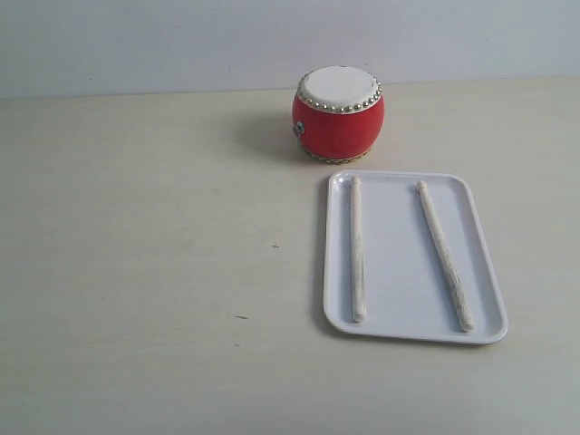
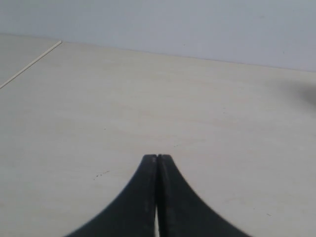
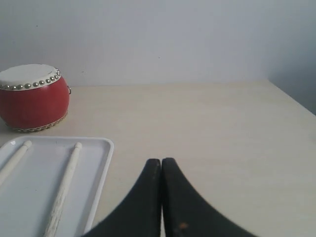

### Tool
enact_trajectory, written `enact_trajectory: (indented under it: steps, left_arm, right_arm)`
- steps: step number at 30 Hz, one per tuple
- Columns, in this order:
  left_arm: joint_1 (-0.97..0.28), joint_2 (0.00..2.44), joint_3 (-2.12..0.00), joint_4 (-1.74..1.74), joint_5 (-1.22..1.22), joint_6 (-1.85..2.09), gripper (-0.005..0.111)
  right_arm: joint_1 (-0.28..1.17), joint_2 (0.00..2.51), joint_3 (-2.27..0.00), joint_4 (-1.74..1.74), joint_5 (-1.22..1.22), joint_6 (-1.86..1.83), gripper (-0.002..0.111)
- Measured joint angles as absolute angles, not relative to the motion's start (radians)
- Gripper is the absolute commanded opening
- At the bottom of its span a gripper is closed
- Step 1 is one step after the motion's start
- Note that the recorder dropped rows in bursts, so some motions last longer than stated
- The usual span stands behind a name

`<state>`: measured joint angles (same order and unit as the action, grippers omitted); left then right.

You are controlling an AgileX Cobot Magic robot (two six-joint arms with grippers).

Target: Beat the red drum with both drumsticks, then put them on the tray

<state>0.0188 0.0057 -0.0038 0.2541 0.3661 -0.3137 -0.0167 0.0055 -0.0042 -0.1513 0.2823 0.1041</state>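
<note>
Both drumsticks lie flat on the tray (image 1: 399, 258), side by side and apart. The left drumstick (image 1: 356, 249) runs almost straight along the tray. The right drumstick (image 1: 444, 256) lies at a slight slant. The red drum (image 1: 338, 113) stands upright on the table (image 1: 145, 272), just beyond the tray's far edge. Neither arm shows in the exterior view.

Your left fingers (image 2: 144, 190) are pressed together with nothing between them. They hang over bare table, and neither drum nor tray shows in their camera. Your right fingers (image 3: 148, 192) are also pressed together and empty. They hang just outside one long rim of the tray, with the drum farther off beyond it.

This layout fits either end of the task, and you cannot tell from it whether the drum has been beaten. If the beating is not yet done, the step in hand is the pickup.

- **Spreading the fingers:** You need to spread both sets of fingers and bring each down across its own stick. The left fingers probably have the longer way to go.
- **Where to grip:** Take each stick toward its near end, so the ends by the drum, which look rounded, are free to strike the skin.
- **What to watch for:** The sticks are slim and lie flat, so the fingers have to come very low. They must not knock the rim, and a nudged stick may roll.
</note>
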Motion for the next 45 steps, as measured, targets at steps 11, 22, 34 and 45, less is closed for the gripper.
enact_trajectory:
  steps: [11,22,34,45]
  left_arm:
    - [0.019,0.006,-0.004,0.254,0.366,-0.314,0.0]
    - [0.019,0.006,-0.004,0.254,0.366,-0.314,0.0]
    - [0.019,0.006,-0.004,0.254,0.366,-0.314,0.0]
    - [0.019,0.006,-0.004,0.254,0.366,-0.314,0.0]
  right_arm:
    - [-0.017,0.005,-0.004,-0.151,0.288,0.138,0.0]
    - [-0.017,0.005,-0.004,-0.151,0.288,0.142,0.0]
    - [-0.017,0.005,-0.004,-0.151,0.289,0.142,0.0]
    - [-0.017,0.005,-0.004,-0.151,0.291,0.142,0.0]
